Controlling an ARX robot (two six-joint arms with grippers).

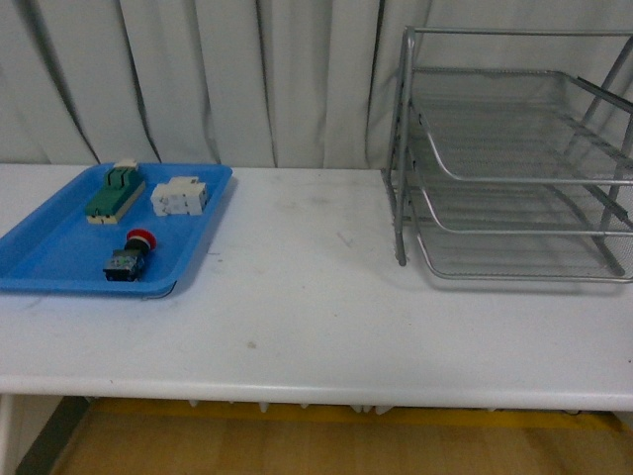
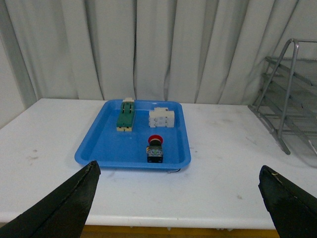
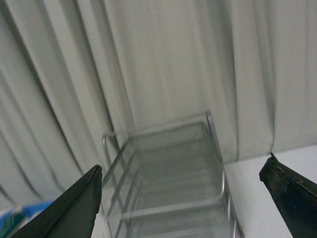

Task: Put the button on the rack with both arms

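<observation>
Table [image 1: 316, 297], button [image 1: 129, 255] in blue tray [image 1: 49, 247] near white block [image 1: 179, 196] — rack [image 1: 404, 148] apart, left claw [image 2: 178, 167], right claw [image 3: 184, 163] spread

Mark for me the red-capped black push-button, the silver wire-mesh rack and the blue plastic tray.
Red-capped black push-button [image 2: 155, 149]: left wrist view, top of its black body.
Silver wire-mesh rack [image 1: 509, 139]: front view, top tier's mesh floor.
Blue plastic tray [image 1: 54, 247]: front view, bare floor near its left end.
</observation>
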